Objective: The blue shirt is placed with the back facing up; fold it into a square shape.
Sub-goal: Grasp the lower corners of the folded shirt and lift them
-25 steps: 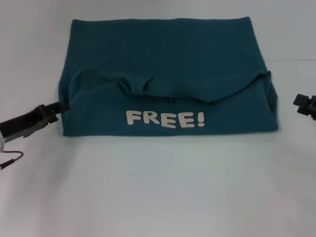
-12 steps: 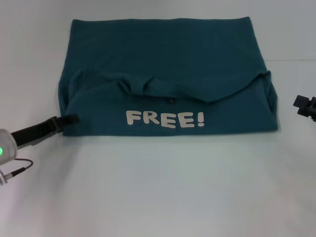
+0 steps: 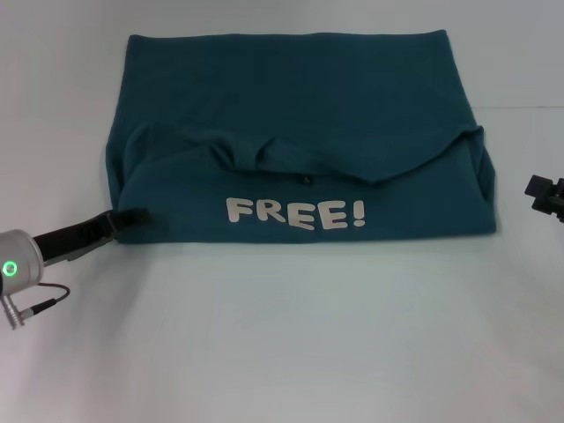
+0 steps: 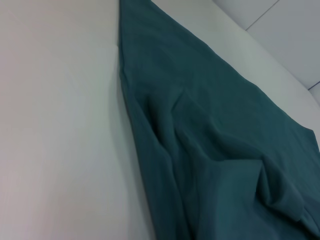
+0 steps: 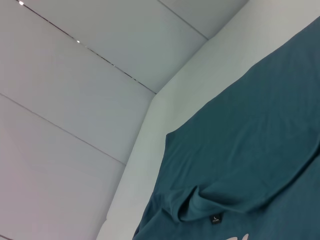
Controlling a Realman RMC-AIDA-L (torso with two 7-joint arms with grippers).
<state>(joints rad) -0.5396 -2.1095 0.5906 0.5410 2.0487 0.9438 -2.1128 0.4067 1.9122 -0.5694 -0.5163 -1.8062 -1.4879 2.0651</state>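
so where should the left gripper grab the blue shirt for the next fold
Probably the near left corner of the blue shirt, coming in low from the robot's left. The layers stack into an edge there, and the left gripper sits right at it. The right gripper waits off the opposite side, clear of the cloth.

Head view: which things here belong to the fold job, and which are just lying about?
Job:
- blue shirt, partly folded, "FREE!" lettering showing
- left pincer at the shirt's near left corner
- right pincer, off the shirt's right edge

Lying about:
- nothing but the white table
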